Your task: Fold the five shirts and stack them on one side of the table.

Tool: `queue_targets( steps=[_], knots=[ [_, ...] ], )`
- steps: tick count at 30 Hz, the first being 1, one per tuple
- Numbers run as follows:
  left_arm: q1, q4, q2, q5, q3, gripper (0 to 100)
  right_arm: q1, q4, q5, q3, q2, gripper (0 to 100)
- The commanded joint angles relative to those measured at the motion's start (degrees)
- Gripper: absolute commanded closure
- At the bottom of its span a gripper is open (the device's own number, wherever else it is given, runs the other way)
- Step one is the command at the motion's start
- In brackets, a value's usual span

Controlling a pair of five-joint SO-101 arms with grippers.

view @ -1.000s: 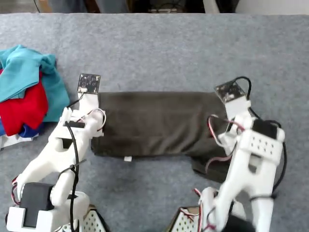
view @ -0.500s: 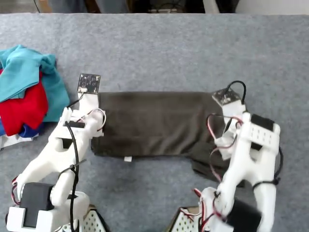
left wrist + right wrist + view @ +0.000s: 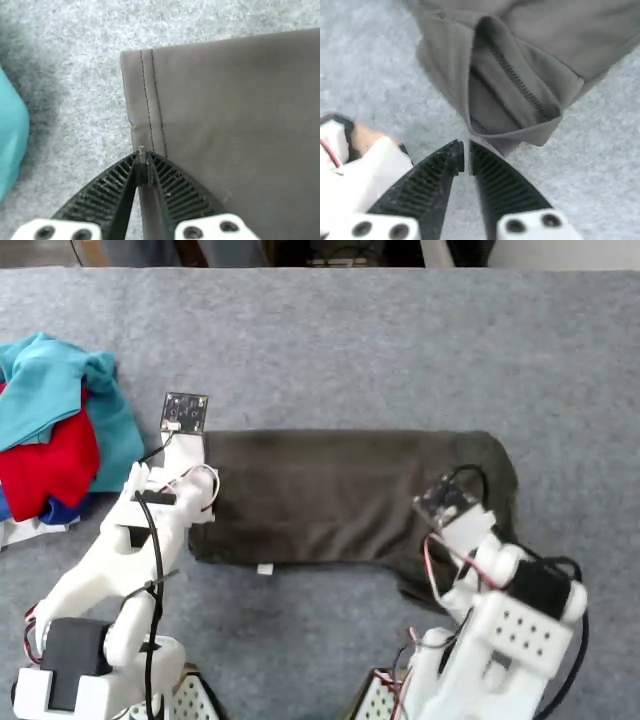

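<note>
- Pincer on the left arm (image 3: pixel 142 159): the jaws are pressed together on the stitched hem at the end of the dark olive-grey shirt (image 3: pixel 225 115), and the cloth edge runs between the two ribbed fingers (image 3: pixel 180 192).
- Beyond that grip, the shirt's double-stitched hem lies flat on the grey counter (image 3: pixel 75 65), with its corner just ahead of the fingertips.
- Past a strip of bare counter on the side away from the shirt, the edge of a teal shirt (image 3: pixel 10 145) shows.
- Pincer on the right arm (image 3: pixel 466 150): it is closed down to a thin slit and holds nothing. Its tips hang over bare counter (image 3: pixel 600 165), just beside the shirt's bunched end and not touching it.
- That end of the shirt (image 3: pixel 520 75) is folded over on itself in loose layers, with a seam line visible inside the fold.
- From the high view, the dark shirt (image 3: pixel 320 495) lies as a long band across the middle of the counter (image 3: pixel 350 330). The left arm is at one end of it and the right arm is near the other, over its near corner.
- Well apart from it, at the counter's left edge, sits a loose heap: a teal shirt (image 3: pixel 50 380) draped over a red shirt (image 3: pixel 45 465), with bits of blue and white cloth under them.
</note>
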Motion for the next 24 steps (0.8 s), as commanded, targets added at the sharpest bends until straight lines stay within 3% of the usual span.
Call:
queue_targets(
  steps=[1,4,10,15,24],
  knots=[
    [-0.6,-0.9,-0.4,-0.3,-0.5,97,1.4,2.5,2.5,-2.2,-3.5,80.5],
    [-0.6,-0.9,-0.4,-0.3,-0.5,97,1.4,4.1,4.2,-4.4,-3.4,73.0],
    [-0.6,-0.9,-0.4,-0.3,-0.5,97,1.8,7.0,8.0,-10.5,1.5,76.6],
    [-0.6,-0.9,-0.4,-0.3,-0.6,97,1.2,-3.3,-6.9,-14.7,15.6,99.2],
    [-0.6,-0.9,-0.4,-0.3,-0.5,97,-9.1,-25.4,-17.4,-13.8,42.9,98.5]
  ],
)
